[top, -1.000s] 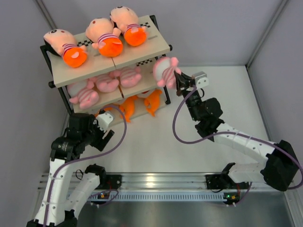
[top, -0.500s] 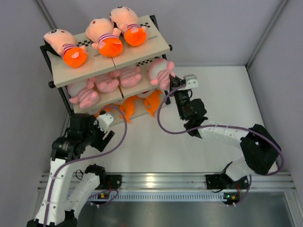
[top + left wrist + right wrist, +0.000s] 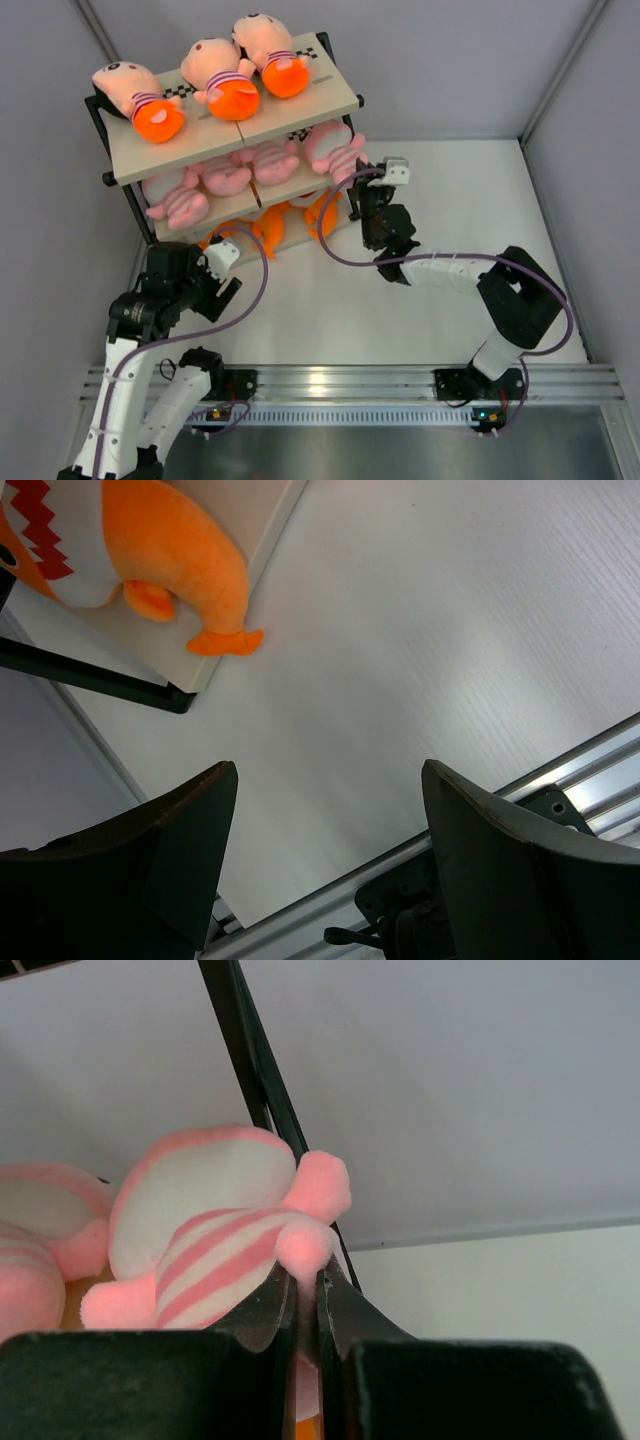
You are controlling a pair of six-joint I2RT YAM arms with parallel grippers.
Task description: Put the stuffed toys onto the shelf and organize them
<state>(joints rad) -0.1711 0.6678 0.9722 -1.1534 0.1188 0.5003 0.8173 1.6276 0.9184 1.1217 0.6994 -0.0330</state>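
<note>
Pink striped toy (image 3: 210,1240) lay on the shelf (image 3: 322,100), middle board, right pincer (image 3: 305,1282) clamped on it. Left pincer (image 3: 328,780) gaped wide, empty.

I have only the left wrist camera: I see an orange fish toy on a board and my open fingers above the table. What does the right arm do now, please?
Observer: The right gripper is shut on a small limb of a pink striped toy, at the right end of the middle board of the shelf.
Operator: Is the top board already occupied?
Observer: Yes, three dolls lie on it in a row.
Operator: How many toys like the held one are on the middle board?
Observer: I count four, the held one included.
</note>
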